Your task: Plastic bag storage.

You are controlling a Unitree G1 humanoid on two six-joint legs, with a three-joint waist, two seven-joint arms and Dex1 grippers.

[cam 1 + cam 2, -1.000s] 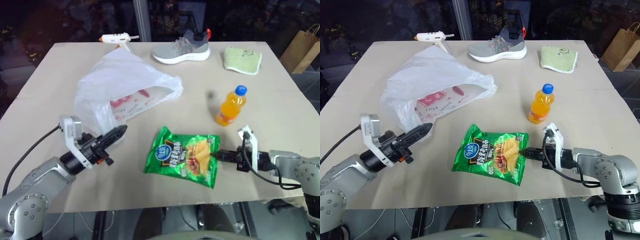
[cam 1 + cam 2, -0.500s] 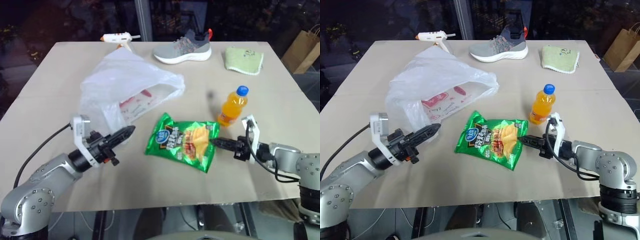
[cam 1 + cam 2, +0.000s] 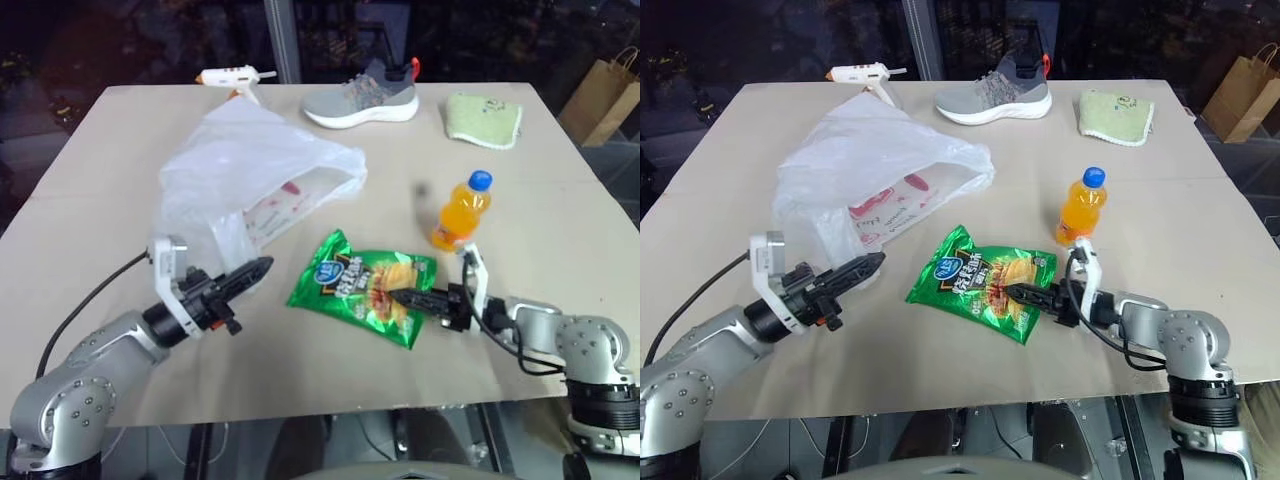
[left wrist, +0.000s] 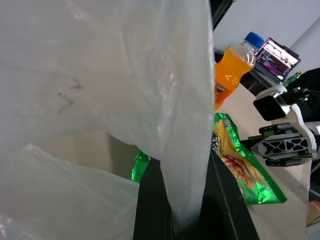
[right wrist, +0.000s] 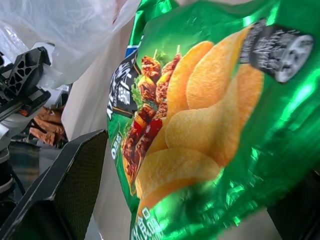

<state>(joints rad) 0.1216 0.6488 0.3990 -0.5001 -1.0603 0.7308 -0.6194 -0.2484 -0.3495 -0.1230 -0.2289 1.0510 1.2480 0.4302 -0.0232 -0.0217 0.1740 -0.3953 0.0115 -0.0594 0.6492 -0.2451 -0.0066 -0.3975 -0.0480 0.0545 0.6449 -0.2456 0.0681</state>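
The plastic bag (image 3: pixel 250 165), thin, white and crinkly with red printing, lies on the left half of the table, its mouth toward the middle. My left gripper (image 3: pixel 258 270) is shut on its near edge, and a fold of film (image 4: pixel 185 165) is pinched between the black fingers (image 4: pixel 152 200). A glossy green snack packet (image 3: pixel 355 285) lies flat just right of the bag's mouth. My right gripper (image 3: pixel 405 298) stands open at the packet's right end. One of its fingers (image 5: pixel 65 185) stands wide of the packet (image 5: pixel 200 110).
An orange drink bottle (image 3: pixel 462 212) stands upright just behind my right gripper. Along the table's far edge lie a glue gun (image 3: pixel 232 77), a grey shoe (image 3: pixel 362 97) and a green cloth (image 3: pixel 485 118). A brown paper bag (image 3: pixel 600 100) stands beyond the table's right side.
My right gripper opened from a shut pinch on the snack packet's edge. My left gripper keeps its hold on the bag.
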